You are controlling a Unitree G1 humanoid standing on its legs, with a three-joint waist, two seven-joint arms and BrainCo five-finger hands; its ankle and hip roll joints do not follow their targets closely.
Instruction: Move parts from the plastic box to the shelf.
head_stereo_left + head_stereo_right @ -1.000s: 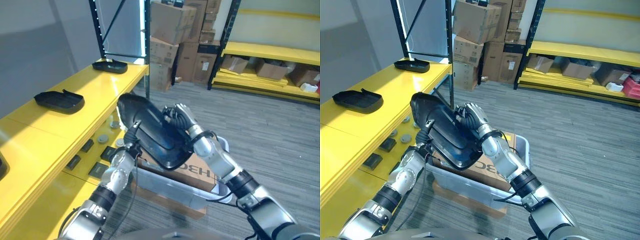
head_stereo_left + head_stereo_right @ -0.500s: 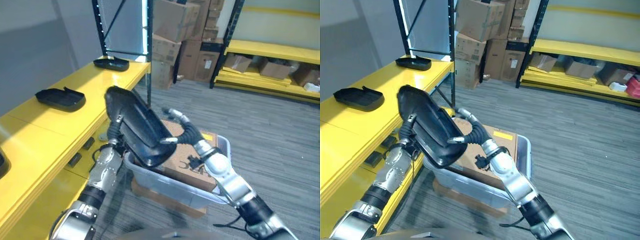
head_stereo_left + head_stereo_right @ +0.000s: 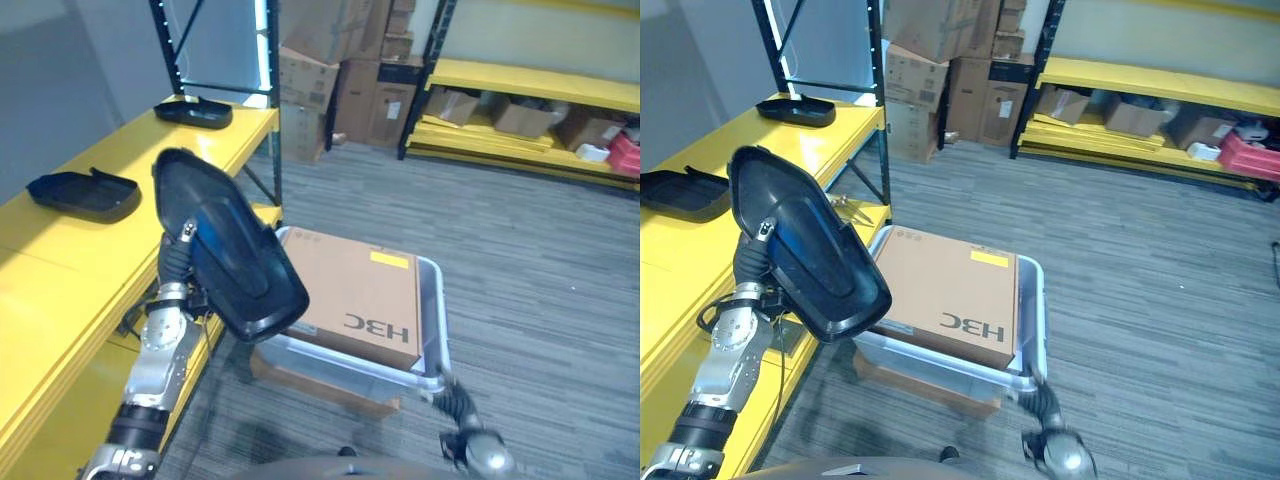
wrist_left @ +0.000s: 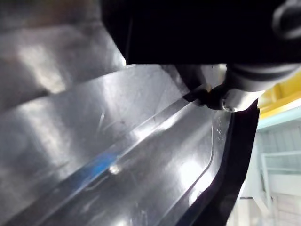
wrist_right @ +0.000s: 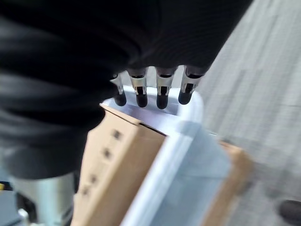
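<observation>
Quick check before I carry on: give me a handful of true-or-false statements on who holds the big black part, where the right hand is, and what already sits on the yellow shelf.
1. The left hand holds the large black moulded plastic part up in the air. True.
2. The right hand grips that part too. False: it hangs with straight fingers beside the clear plastic box.
3. A brown cardboard carton lies in the clear plastic box. True.
4. The yellow shelf has no parts on it. False: two black moulded trays rest on it.
5. The black part lies flat on the carton. False: it is raised, beside the shelf.
</observation>
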